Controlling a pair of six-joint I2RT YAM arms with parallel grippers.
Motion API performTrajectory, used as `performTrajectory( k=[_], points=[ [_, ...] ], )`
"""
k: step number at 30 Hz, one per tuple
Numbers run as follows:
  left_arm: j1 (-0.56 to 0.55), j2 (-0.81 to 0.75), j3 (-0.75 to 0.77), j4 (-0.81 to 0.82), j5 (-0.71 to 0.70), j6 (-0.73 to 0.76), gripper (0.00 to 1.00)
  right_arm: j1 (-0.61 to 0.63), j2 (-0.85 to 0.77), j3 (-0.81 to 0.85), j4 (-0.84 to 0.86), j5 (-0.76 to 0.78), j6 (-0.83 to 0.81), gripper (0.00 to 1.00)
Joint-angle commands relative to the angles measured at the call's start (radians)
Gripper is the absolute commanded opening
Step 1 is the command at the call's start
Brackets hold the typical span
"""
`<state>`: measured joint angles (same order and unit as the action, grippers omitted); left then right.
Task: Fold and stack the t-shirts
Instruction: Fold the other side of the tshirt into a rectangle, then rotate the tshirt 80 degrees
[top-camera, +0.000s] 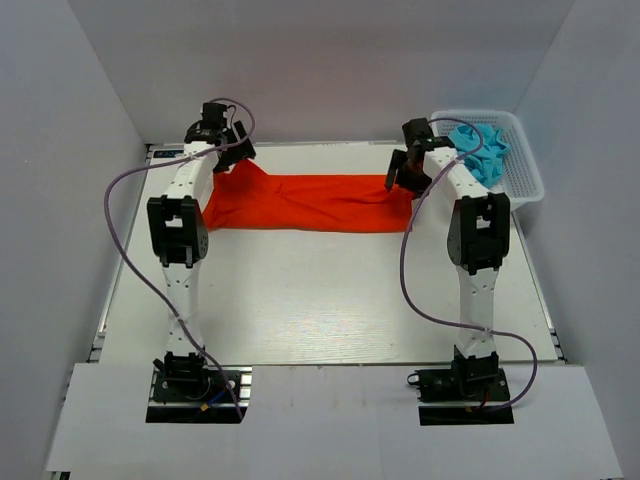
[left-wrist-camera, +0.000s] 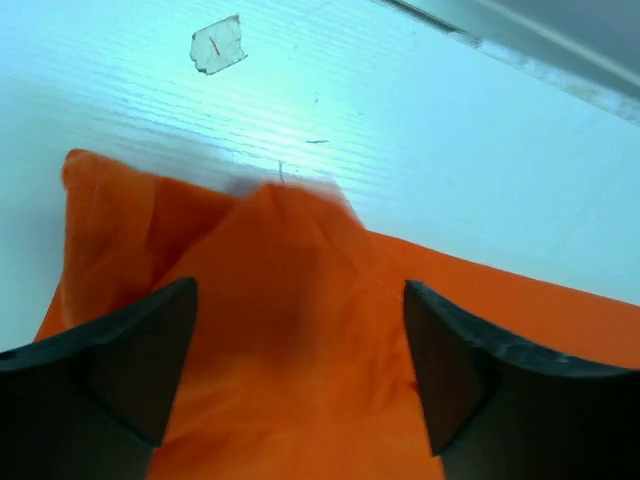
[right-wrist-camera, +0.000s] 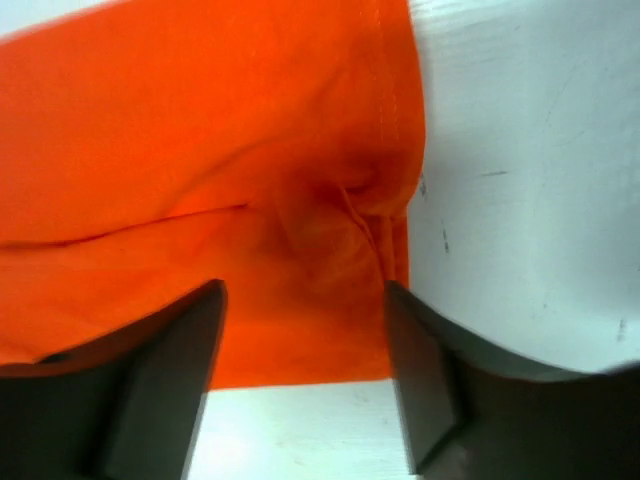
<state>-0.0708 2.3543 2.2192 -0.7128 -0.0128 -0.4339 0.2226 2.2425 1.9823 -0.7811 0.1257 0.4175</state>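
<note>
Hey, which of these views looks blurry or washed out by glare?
Left wrist view: glare whitens the white table, and a raised fold of the bright orange-red cloth t-shirt is smeared. Right wrist view: the shirt's hem is sharp, the gripper fingers soft. Top external view: evenly lit, sharp.

Free table (top-camera: 320, 300) before orange-red t-shirt (top-camera: 310, 203); basket (top-camera: 527, 178) far-right

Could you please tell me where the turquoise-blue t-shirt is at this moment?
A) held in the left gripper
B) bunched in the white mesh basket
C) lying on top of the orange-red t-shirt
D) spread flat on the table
B: the turquoise-blue t-shirt lies bunched inside the white mesh basket at the far right, apart from the orange-red t-shirt.
</note>
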Motion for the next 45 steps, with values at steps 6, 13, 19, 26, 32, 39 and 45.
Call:
performTrajectory(
  k=[6,13,19,26,32,39,45],
  points=[
    [0.006,-0.045,0.026,-0.005,0.017,-0.006,1.00,0.012,-0.064,0.083,0.054,-0.110,-0.082,0.90],
    [-0.006,-0.188,-0.116,-0.011,-0.044,-0.040,1.00,0.061,-0.116,-0.014,0.157,-0.215,-0.141,0.90],
    [-0.026,-0.211,-0.240,-0.056,-0.032,-0.040,1.00,0.095,-0.078,-0.060,0.115,-0.256,-0.146,0.90],
    [-0.026,-0.127,-0.306,-0.027,-0.021,-0.074,1.00,0.083,0.031,-0.019,0.227,-0.238,-0.120,0.90],
    [-0.026,0.042,-0.161,-0.112,-0.084,-0.077,1.00,0.063,0.138,0.041,0.299,-0.161,-0.112,0.90],
    [-0.026,0.170,-0.058,-0.056,-0.069,-0.086,1.00,0.066,0.043,-0.244,0.240,-0.219,-0.118,0.90],
    [-0.046,0.327,0.103,0.286,0.252,-0.245,1.00,0.173,-0.300,-0.623,0.194,-0.427,-0.115,0.90]
  ],
)
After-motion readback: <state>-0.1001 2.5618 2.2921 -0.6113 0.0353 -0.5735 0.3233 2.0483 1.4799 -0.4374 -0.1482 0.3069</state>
